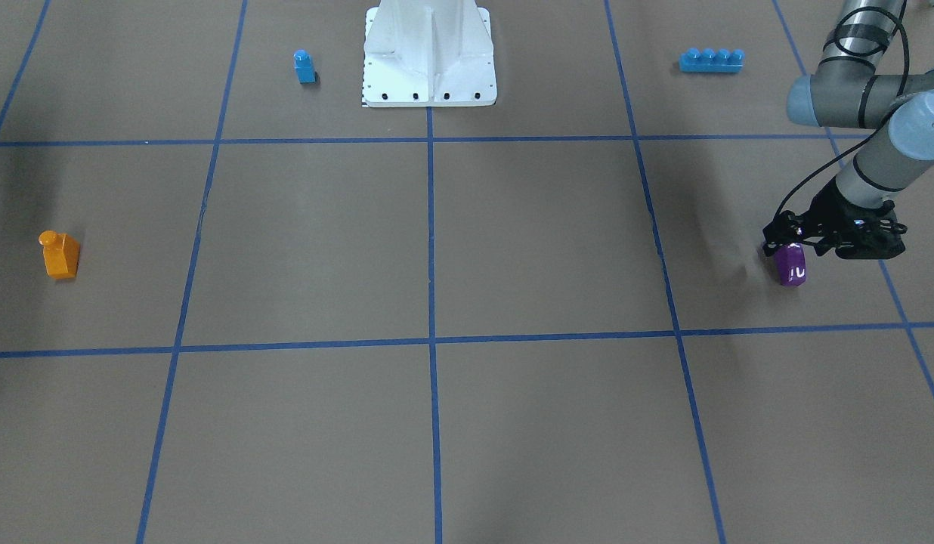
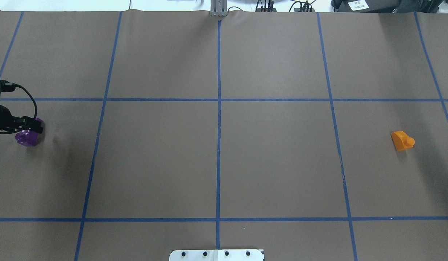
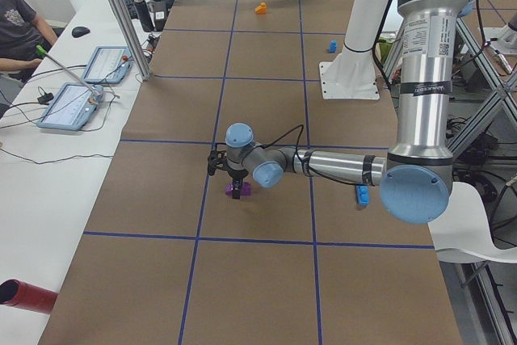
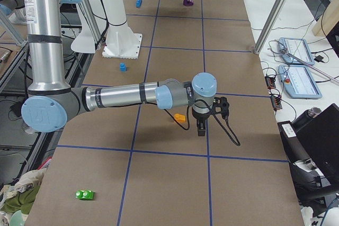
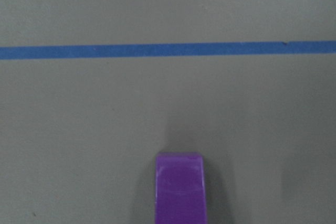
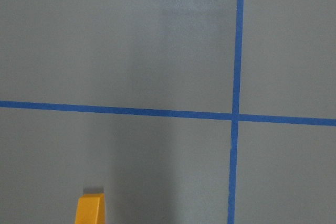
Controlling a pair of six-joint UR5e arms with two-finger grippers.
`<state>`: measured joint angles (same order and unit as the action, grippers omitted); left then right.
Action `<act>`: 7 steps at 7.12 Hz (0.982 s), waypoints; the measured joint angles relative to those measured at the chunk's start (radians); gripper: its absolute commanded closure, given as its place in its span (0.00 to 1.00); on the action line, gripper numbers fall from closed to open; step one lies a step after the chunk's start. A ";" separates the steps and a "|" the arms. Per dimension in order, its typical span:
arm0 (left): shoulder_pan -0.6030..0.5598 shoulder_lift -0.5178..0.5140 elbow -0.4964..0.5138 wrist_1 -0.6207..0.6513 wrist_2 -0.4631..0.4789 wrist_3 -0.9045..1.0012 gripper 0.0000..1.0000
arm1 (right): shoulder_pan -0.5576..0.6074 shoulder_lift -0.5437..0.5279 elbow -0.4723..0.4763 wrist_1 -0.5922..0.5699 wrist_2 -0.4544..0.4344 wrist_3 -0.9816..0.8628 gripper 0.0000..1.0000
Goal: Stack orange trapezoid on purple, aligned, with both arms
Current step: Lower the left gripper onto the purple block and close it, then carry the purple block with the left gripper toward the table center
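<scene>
The purple block (image 1: pixel 790 267) rests on the brown table at my left side. It also shows in the overhead view (image 2: pixel 26 138) and at the bottom centre of the left wrist view (image 5: pixel 179 190). My left gripper (image 1: pixel 789 246) is right over it, with its jaws at the block's top; I cannot tell whether they grip it. The orange trapezoid (image 1: pixel 60 255) stands stud up on my right side (image 2: pixel 402 140). My right gripper (image 4: pixel 200 129) shows at the top edge of the left view and in the exterior right view, low and just beside the orange trapezoid (image 4: pixel 180 117); I cannot tell its state.
A small blue single-stud block (image 1: pixel 304 66) stands beside the white base plate (image 1: pixel 429 91). A long blue four-stud brick (image 1: pixel 710 60) lies behind my left arm. A green block (image 4: pixel 84 195) lies near the table's right end.
</scene>
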<state>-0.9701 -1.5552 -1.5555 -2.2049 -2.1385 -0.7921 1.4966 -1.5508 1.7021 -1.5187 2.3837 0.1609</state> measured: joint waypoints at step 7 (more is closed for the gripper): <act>0.007 -0.035 -0.095 0.070 0.001 0.008 1.00 | -0.001 0.004 -0.003 0.000 0.014 0.002 0.00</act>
<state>-0.9629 -1.5902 -1.6508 -2.1352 -2.1379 -0.7844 1.4959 -1.5464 1.6993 -1.5186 2.3976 0.1626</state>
